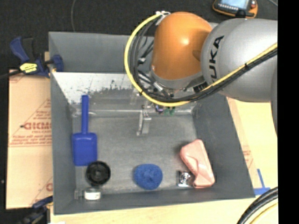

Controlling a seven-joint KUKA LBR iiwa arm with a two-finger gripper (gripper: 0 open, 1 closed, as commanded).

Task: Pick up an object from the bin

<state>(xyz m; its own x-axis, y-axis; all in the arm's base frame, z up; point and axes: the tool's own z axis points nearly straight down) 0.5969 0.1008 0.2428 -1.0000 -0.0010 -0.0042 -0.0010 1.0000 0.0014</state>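
My gripper (142,129) reaches down below the orange cover over the bare middle of the bin floor, toward the back, and touches no loose thing. A blue plastic scoop (84,143) lies along the left wall with its handle pointing to the back. A round blue fuzzy ball (148,176) rests near the front, well in front of the gripper. A pink soft lump (198,163) lies at the front right.
A black round cap (97,172) sits at the front left beside the scoop's blade. A small white roll (92,194) lies in the front left corner. A small shiny metal piece (184,178) sits against the pink lump. The arm covers the bin's back right.
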